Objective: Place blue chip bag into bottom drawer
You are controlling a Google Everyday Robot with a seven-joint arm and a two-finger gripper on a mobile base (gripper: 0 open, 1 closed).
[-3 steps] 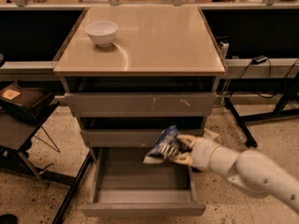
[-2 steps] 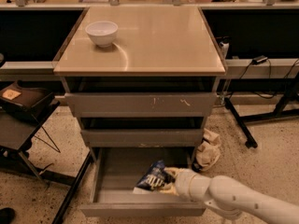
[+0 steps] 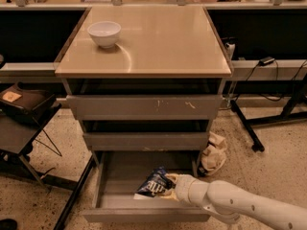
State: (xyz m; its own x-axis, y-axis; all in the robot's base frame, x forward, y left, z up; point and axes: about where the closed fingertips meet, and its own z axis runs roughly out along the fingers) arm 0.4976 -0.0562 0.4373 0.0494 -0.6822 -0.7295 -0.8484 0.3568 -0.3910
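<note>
Hand [image 3: 171,184] touches blue chip bag [image 3: 153,184] inside bottom drawer [image 3: 144,215].

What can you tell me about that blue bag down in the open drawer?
The blue chip bag is small, made of crinkled dark-blue foil with white lettering and pale patches. It lies tilted inside the pulled-out bottom drawer, toward the front right, its lower edge down by the grey floor. The robot's claw meets the bag's right side, with the white arm reaching in from the right. Whether the claw is gripping the bag cannot be told.
</note>
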